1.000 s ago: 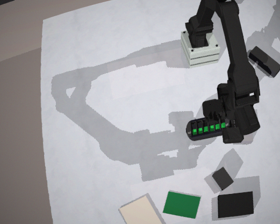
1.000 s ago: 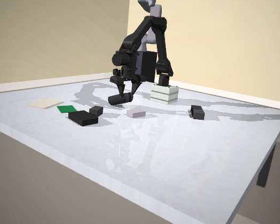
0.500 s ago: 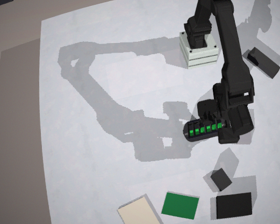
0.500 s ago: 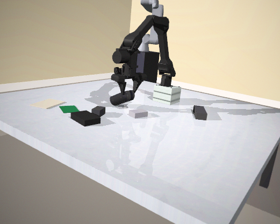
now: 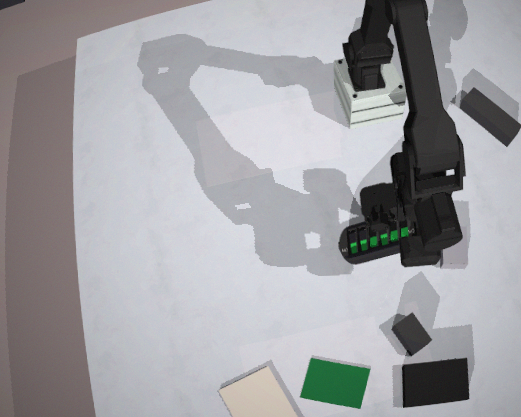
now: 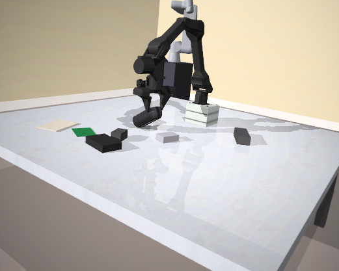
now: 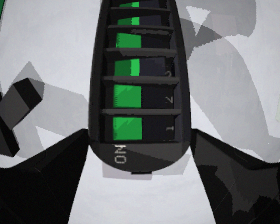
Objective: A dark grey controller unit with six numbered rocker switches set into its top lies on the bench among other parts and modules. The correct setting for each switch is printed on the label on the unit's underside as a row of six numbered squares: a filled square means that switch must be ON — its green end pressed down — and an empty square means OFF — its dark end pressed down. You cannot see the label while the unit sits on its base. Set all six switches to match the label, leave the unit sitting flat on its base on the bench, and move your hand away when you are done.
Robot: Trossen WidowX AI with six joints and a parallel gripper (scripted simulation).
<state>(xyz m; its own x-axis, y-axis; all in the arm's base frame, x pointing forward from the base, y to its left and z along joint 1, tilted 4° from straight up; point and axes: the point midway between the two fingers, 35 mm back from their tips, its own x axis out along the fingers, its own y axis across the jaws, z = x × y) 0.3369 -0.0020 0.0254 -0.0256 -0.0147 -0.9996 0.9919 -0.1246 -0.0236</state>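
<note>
The dark grey controller unit (image 5: 374, 241) (image 6: 141, 119) (image 7: 150, 155) is held above the bench, tilted with one end lower in the exterior view. My gripper (image 6: 155, 110) (image 7: 140, 135) is shut on it, one finger on each long side near the switch 1 end. The rocker switches show green ends on the side marked ON and dark ends opposite. In the wrist view switches 1, 2 and 4 show one even green face, while 3 and the far two show a two-tone green. The far switches are foreshortened. The label on the underside is hidden.
A black box (image 5: 435, 383) (image 6: 102, 143), a small dark block (image 5: 411, 333) (image 6: 119, 134), a green board (image 5: 335, 383) (image 6: 83, 132) and a beige panel (image 5: 257, 393) (image 6: 58, 125) lie together on one side. A pale block (image 6: 168, 137) is near the unit. A long dark block (image 5: 489, 116) (image 6: 242, 136) lies apart.
</note>
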